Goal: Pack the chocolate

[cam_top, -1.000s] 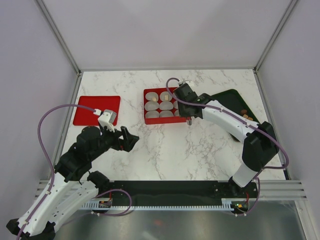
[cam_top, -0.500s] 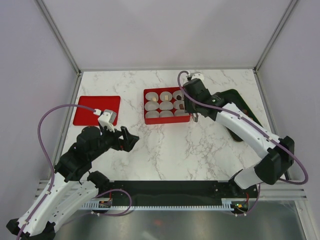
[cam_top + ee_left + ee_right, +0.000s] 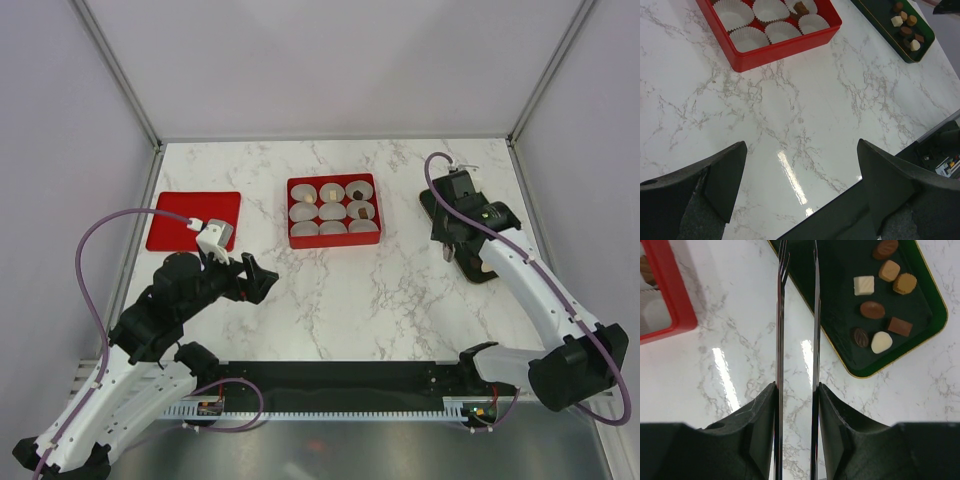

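The chocolate, several dark, tan and cream lumps, lies in a dark green tray at the right. My right gripper is shut on metal tweezers; their tips stand apart and empty over the tray's left edge. In the top view this gripper hovers over the tray. The red box of white paper cups holds a few chocolates in its upper cups. My left gripper is open and empty over bare marble, and its wrist view looks toward the box.
A flat red lid lies at the left of the marble table. The tray with chocolates shows at the top right of the left wrist view. Enclosure walls and frame posts ring the table.
My right gripper has swung right, from over the red box's right side to above the green tray. A dark chocolate now lies in the box's right column. The left arm has not moved.
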